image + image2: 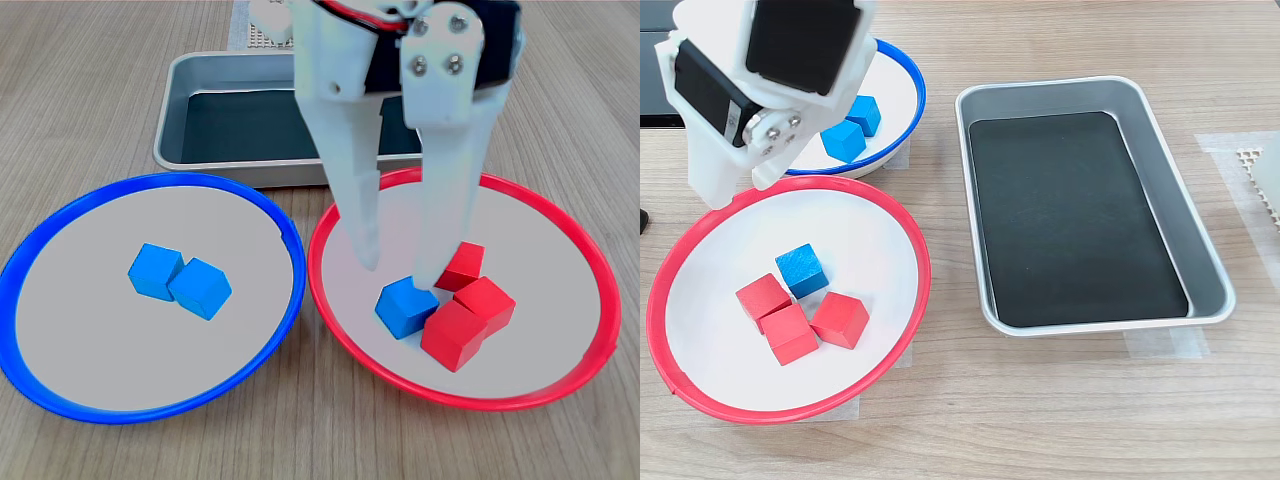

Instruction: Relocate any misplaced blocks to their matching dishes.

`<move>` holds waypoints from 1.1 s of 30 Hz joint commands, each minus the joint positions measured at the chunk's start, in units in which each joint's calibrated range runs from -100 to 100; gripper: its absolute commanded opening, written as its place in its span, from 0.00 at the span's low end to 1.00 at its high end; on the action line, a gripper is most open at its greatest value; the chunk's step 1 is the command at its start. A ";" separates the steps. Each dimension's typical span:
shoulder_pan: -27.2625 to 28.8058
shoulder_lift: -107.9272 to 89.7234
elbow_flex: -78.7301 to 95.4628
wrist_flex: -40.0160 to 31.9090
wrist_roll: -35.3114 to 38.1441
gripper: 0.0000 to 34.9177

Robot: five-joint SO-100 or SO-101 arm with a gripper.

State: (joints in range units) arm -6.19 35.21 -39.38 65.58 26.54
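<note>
My hand [398, 272] hangs spread over the stray blue cube [405, 306] in the red-rimmed plate [330, 300], and since a red cube [455, 335] sits against it, closing could snag both.

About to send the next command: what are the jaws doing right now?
Gripper: open, holding nothing; jaws spread above the blue block in the red-rimmed dish, not closed on it.
</note>
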 commanded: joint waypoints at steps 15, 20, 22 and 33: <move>0.12 3.47 -3.81 7.35 -8.21 0.34; 0.59 4.92 -5.54 5.94 -8.06 0.36; 0.88 5.52 -6.18 5.61 -8.06 0.36; 3.32 8.59 -8.73 5.37 -7.91 0.42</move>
State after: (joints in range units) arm -3.63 44.42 -45.74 71.62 18.29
